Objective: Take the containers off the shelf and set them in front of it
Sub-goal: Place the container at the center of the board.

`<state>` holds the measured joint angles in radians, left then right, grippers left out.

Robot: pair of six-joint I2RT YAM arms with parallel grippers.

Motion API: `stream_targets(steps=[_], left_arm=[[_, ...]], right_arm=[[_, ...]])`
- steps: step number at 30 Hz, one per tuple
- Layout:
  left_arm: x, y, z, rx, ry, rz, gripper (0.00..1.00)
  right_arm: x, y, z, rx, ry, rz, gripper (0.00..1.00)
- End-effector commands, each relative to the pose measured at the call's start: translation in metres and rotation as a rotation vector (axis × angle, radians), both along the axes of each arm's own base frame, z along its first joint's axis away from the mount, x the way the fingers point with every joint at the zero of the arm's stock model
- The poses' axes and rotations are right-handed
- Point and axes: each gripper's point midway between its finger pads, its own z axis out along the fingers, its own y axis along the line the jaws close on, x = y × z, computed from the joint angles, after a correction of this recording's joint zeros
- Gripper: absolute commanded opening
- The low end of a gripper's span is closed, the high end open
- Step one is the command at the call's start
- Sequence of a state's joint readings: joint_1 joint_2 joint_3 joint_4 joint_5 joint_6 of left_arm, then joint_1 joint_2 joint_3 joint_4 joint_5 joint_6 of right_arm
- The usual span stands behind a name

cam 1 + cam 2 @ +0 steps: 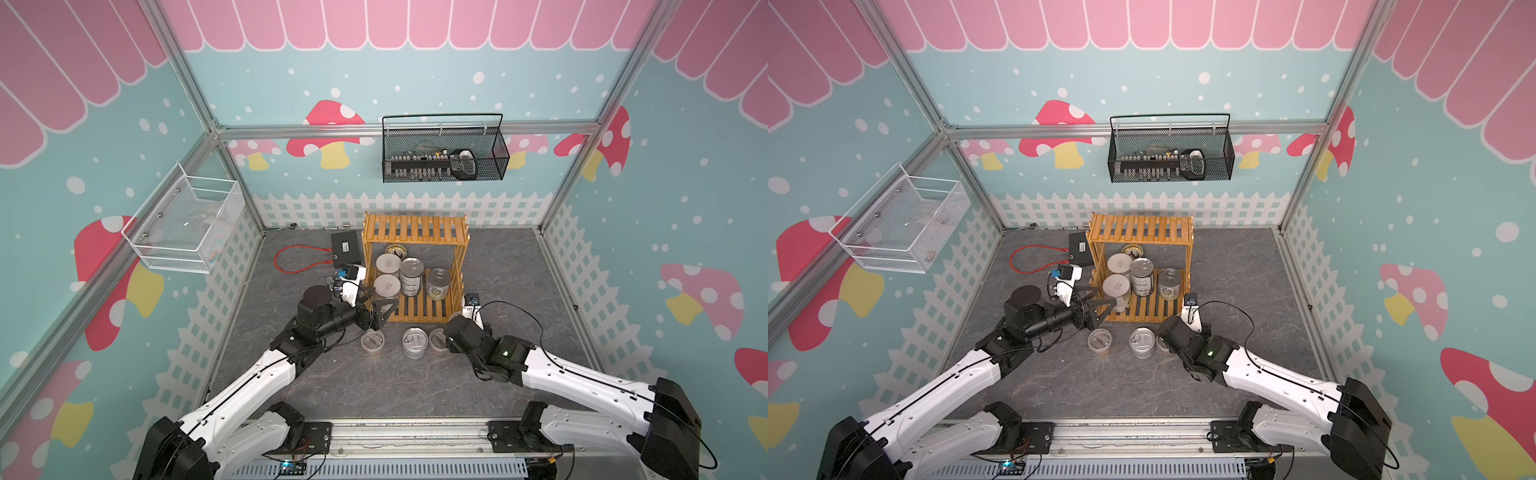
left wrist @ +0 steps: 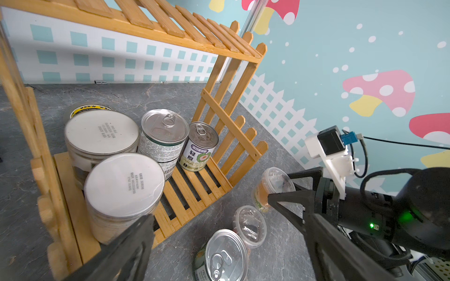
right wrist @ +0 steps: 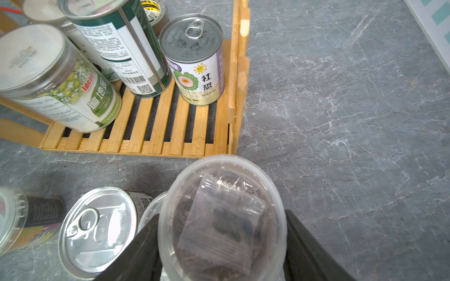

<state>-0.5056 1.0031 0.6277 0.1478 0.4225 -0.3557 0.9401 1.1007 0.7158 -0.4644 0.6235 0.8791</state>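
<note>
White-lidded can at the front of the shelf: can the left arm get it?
Probably yes. The left pincer is wide open right beside the front white-lidded can on the shelf's lower tier. The shelf's front is open and nothing stands between them, though the side post is close.

My left arm [image 1: 270, 370] and right arm [image 1: 582, 376] wear smooth white shells dotted with small dark screw holes, joined by black motor housings [image 1: 669, 419], bulkiest at the shoulders. A thin black cable [image 1: 232, 395] runs along each shell. The left gripper [image 1: 384, 300] and right gripper [image 2: 280, 186] have matte black fingers [image 2: 292, 198] built as open triangular frames. On each wrist sits a white bracket [image 2: 336, 163] with a small black camera [image 2: 331, 141], a blue plug [image 2: 349, 137] and a looping black lead [image 1: 521, 308]. A green light [image 2: 371, 225] glows on my right wrist.
</note>
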Motion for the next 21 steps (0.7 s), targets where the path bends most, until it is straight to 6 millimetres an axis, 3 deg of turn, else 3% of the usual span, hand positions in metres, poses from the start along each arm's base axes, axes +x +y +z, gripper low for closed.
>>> stream_targets(steps=[1, 4, 11, 21], left_arm=[[-0.001, -0.003, 0.003, -0.003, -0.014, -0.016, 0.99], [-0.001, -0.003, 0.004, -0.003, -0.016, -0.018, 0.99], [-0.005, -0.007, 0.003, -0.006, -0.01, -0.049, 0.99], [-0.006, -0.01, 0.002, -0.003, -0.006, -0.057, 0.99]], right_arm=[[0.006, 0.009, 0.012, 0.012, -0.022, 0.03, 0.69], [0.006, 0.003, 0.013, -0.015, -0.028, 0.015, 0.69], [0.009, -0.05, -0.005, -0.072, 0.012, -0.131, 0.7], [0.004, -0.065, -0.056, -0.017, 0.043, -0.183, 0.7]])
